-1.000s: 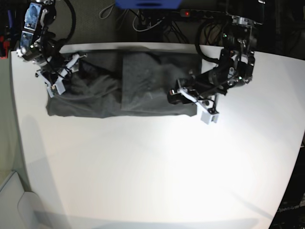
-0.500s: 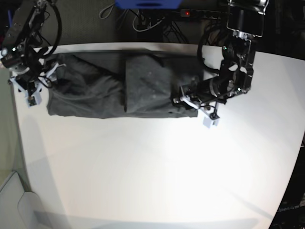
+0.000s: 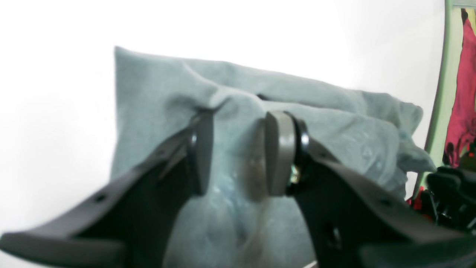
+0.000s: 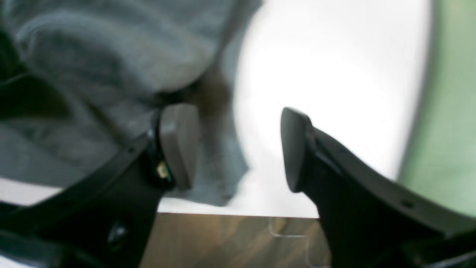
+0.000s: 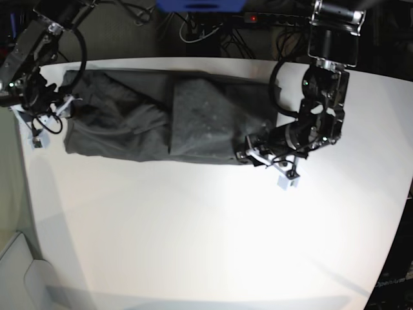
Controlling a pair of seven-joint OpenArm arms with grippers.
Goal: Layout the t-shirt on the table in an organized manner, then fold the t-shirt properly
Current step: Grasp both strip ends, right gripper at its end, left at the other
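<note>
base view shows the t-shirt [image 5: 161, 123] lying as a long, wrinkled band along the far edge of the white surface [image 5: 206, 232], with a flatter panel folded over its middle. the left end effector [image 5: 268, 158] sits at the band's near corner on the view's right. in the left wrist view its 2 pads straddle a raised ridge of cloth [image 3: 238, 149], but it is not closed on the t-shirt yet, jaws partly apart. the right end effector [image 5: 39, 126] hangs at the opposite end, just off the cloth; in the right wrist view its jaws stand open with nothing between them, the shirt edge [image 4: 111, 74] beside 1 pad. judging by this, the side folds seem made, but the band is rumpled. smoothing and the final cross folds look left to do.
</note>
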